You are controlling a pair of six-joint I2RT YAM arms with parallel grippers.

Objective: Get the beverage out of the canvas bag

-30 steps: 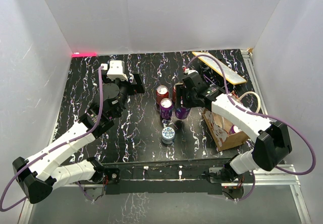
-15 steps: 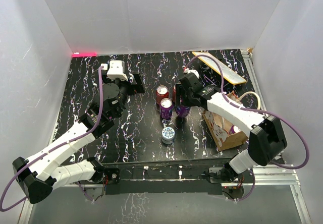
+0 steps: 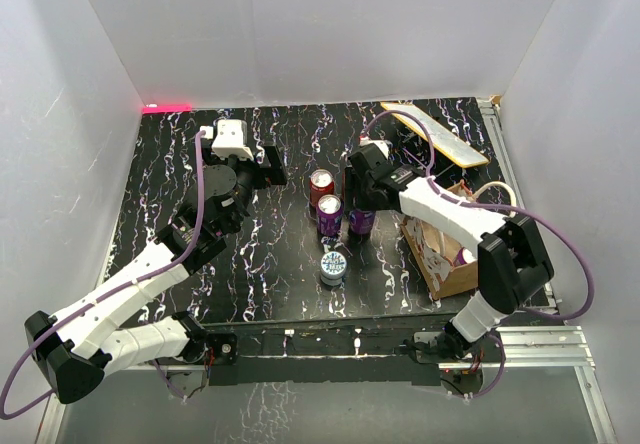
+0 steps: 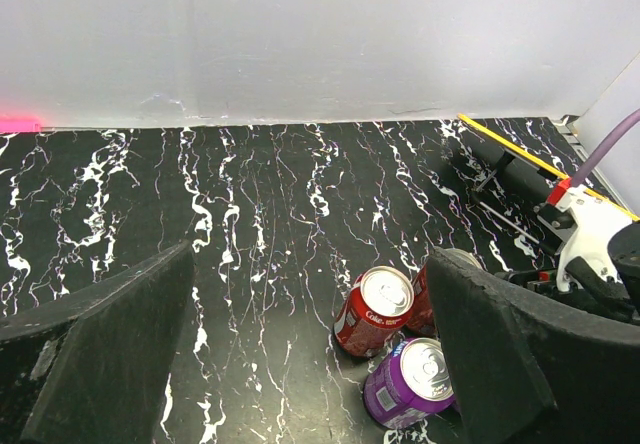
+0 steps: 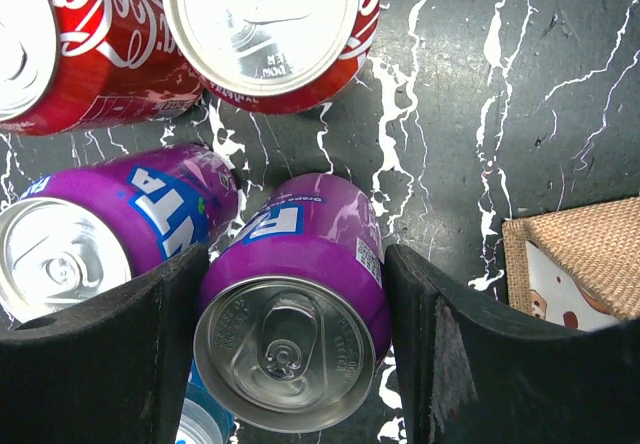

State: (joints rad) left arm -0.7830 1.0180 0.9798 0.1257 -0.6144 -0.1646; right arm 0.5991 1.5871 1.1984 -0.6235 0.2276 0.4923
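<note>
My right gripper [image 5: 295, 309] is shut on a purple grape soda can [image 5: 300, 264], the beverage, held upright with one finger on each side. In the top view this can [image 3: 361, 222] sits just left of the canvas bag [image 3: 448, 256], a tan tote with cream handles, and outside it. A corner of the bag [image 5: 585, 254] shows at the right of the right wrist view. My left gripper [image 4: 310, 364] is open and holds nothing. It hovers over the table at the back left [image 3: 262, 167].
Close around the held can stand a second purple can [image 5: 110, 229], two red cola cans [image 5: 270, 14] [image 5: 60, 54] and a blue-white can [image 3: 333, 267]. A yellow-edged board [image 3: 437, 134] lies at the back right. White walls enclose the black marbled table [image 3: 180, 174].
My right arm's elbow has swung in toward the left, and the gripper with the purple can has shifted slightly left beside the other cans. The left arm has not moved.
</note>
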